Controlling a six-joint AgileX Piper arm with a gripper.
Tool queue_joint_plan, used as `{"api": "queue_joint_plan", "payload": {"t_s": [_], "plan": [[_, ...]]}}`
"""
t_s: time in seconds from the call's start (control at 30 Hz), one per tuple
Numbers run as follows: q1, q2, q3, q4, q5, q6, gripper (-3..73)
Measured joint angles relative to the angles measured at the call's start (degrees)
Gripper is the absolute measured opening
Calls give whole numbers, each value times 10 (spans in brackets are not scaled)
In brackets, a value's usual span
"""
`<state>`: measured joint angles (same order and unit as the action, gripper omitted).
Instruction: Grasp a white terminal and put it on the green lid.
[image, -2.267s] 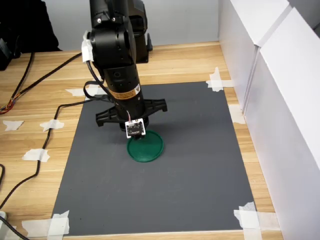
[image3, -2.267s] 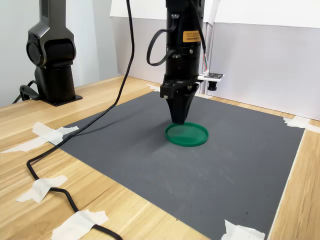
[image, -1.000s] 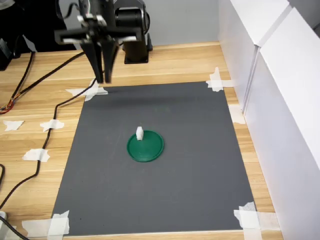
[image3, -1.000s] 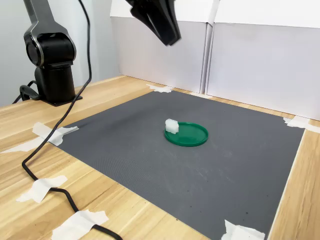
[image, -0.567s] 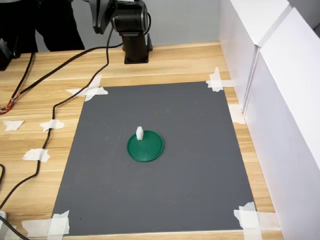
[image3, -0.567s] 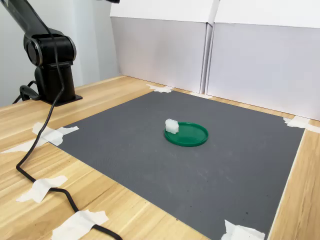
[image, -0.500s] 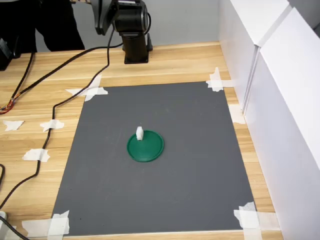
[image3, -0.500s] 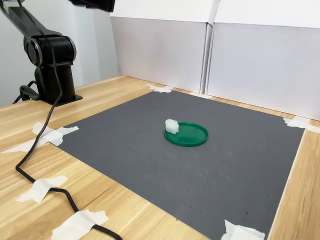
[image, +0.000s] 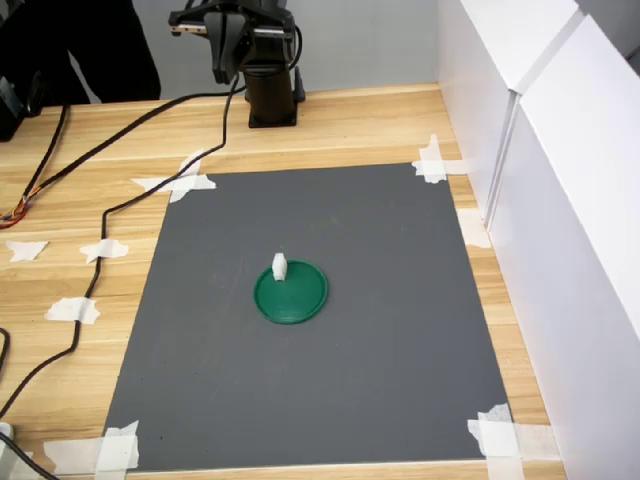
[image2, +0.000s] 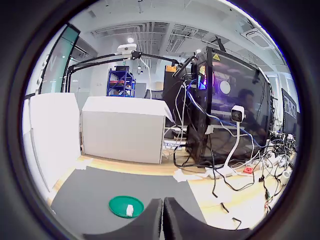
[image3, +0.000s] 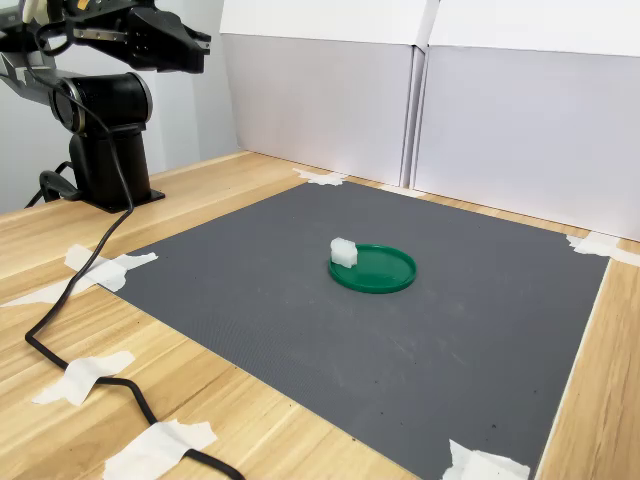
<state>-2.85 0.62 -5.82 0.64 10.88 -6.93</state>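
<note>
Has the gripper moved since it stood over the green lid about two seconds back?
Yes. In the first exterior view the gripper has pulled back off the grey mat to above the arm's base, far from the green lid.

Grey mat (image: 380, 330) open all round green lid (image: 291, 293); white panels (image: 560, 200) wall first exterior view's right

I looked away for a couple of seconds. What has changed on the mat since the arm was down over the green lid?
The gripper let go of the white terminal, rose off the green lid and pulled back above the arm's base; its fingers are now together. The terminal stands on the lid's edge, and lid, mat and tape are as before.
</note>
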Motion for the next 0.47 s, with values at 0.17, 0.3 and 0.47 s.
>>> {"api": "queue_joint_plan", "payload": {"t_s": [0.17,0.3,0.47], "plan": [[0,0,3,0,4,1,-15],[0,0,3,0,4,1,-15],[0,0,5,0,4,1,-15]]}}
